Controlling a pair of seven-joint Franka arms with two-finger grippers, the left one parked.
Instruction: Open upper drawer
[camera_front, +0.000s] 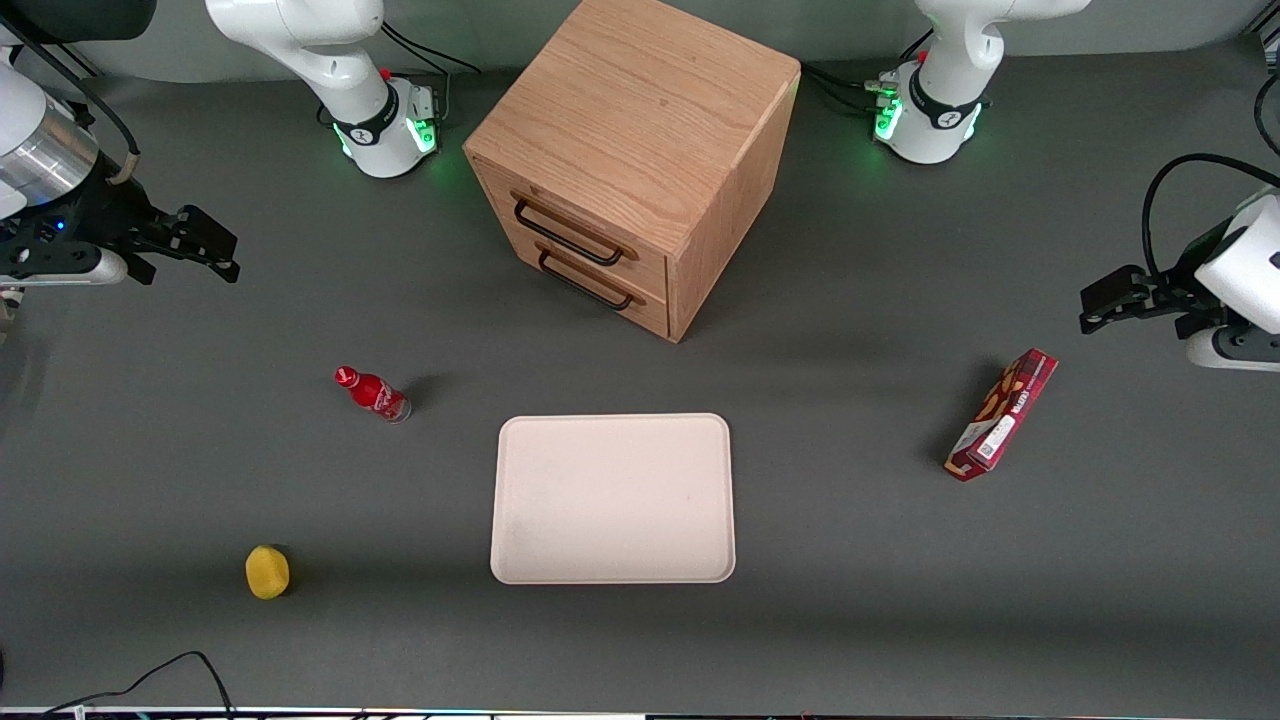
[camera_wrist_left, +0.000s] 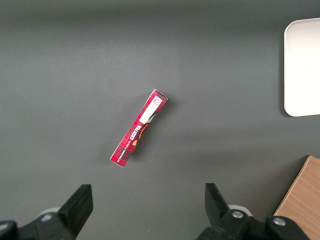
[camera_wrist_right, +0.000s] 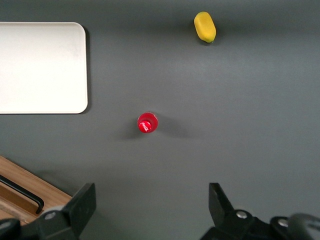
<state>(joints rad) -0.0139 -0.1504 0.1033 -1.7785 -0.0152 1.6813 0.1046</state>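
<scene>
The wooden cabinet (camera_front: 640, 130) stands at the middle of the table, its drawer fronts turned toward the working arm's end. The upper drawer (camera_front: 600, 222) is shut, flush with the cabinet, and has a long black wire handle (camera_front: 565, 232). The matching lower drawer (camera_front: 620, 275) beneath it is shut too. My right gripper (camera_front: 222, 252) hovers above the table toward the working arm's end, well apart from the drawer fronts, open and empty. In the right wrist view the gripper (camera_wrist_right: 152, 200) shows wide open over bare table, with a cabinet corner (camera_wrist_right: 20, 200) and a black handle (camera_wrist_right: 22, 192) beside it.
A red bottle (camera_front: 372, 393) stands upright on the table between gripper and tray, and shows in the right wrist view (camera_wrist_right: 147, 123). A white tray (camera_front: 612, 498) lies nearer the camera than the cabinet. A yellow object (camera_front: 267, 572) lies near the front edge. A red box (camera_front: 1003, 414) lies toward the parked arm's end.
</scene>
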